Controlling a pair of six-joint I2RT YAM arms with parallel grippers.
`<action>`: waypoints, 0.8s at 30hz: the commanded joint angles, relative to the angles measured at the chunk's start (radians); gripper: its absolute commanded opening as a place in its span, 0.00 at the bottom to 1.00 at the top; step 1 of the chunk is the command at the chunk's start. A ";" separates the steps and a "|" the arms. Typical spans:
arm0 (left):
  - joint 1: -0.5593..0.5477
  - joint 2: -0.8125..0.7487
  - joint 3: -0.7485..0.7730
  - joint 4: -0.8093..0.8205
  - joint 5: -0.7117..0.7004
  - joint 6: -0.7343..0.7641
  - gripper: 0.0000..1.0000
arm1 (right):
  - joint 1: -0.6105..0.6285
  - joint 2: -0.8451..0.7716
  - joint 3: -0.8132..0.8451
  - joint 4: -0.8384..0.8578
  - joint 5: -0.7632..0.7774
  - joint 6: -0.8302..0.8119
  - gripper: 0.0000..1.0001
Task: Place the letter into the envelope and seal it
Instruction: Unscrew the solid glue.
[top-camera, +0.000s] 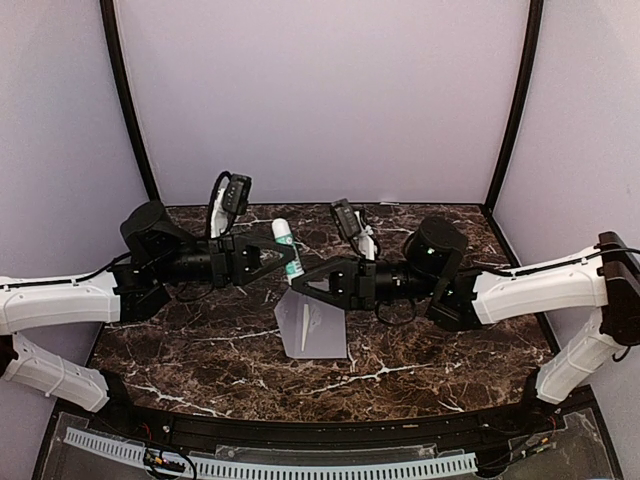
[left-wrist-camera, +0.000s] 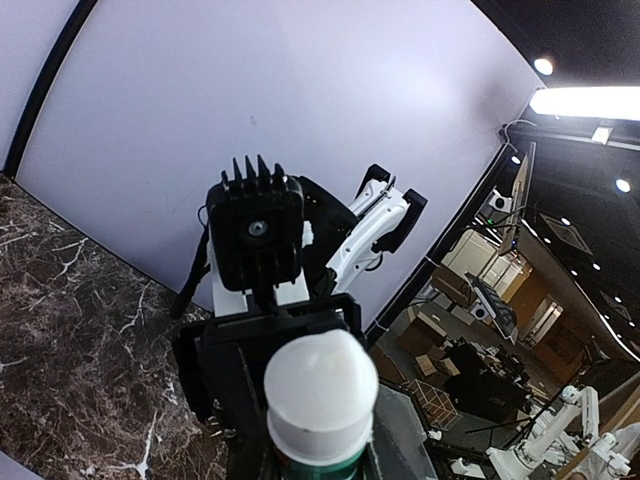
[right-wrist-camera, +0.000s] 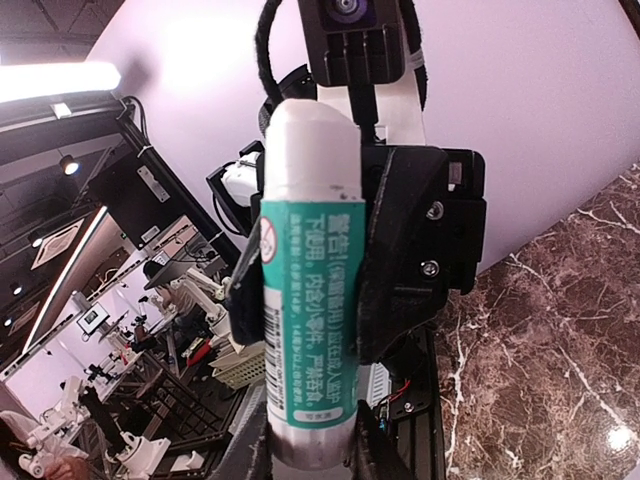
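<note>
A glue stick (top-camera: 287, 250) with a white cap and a green label is held in the air between both grippers over the middle of the table. My left gripper (top-camera: 288, 262) is shut on its middle; the cap end faces the left wrist view (left-wrist-camera: 320, 390). My right gripper (top-camera: 296, 284) is shut on its base end, and the stick shows lengthwise in the right wrist view (right-wrist-camera: 305, 300) with the right gripper (right-wrist-camera: 310, 455) at the bottom. The grey envelope (top-camera: 312, 325) lies flat on the table just below the grippers. A white strip of the letter is in view.
The dark marble table (top-camera: 200, 350) is enclosed by pale violet walls (top-camera: 320, 90) at the back and sides, with black corner poles (top-camera: 130, 110). A black rail (top-camera: 300, 435) runs along the near edge.
</note>
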 joint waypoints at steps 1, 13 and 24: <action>-0.006 -0.048 -0.029 -0.018 -0.048 0.010 0.00 | -0.007 -0.043 -0.015 0.043 0.041 -0.034 0.36; -0.001 -0.077 0.016 -0.294 -0.380 0.000 0.00 | 0.049 -0.164 0.056 -0.539 0.461 -0.325 0.62; -0.001 -0.027 0.023 -0.286 -0.375 -0.043 0.00 | 0.132 -0.056 0.214 -0.738 0.679 -0.417 0.47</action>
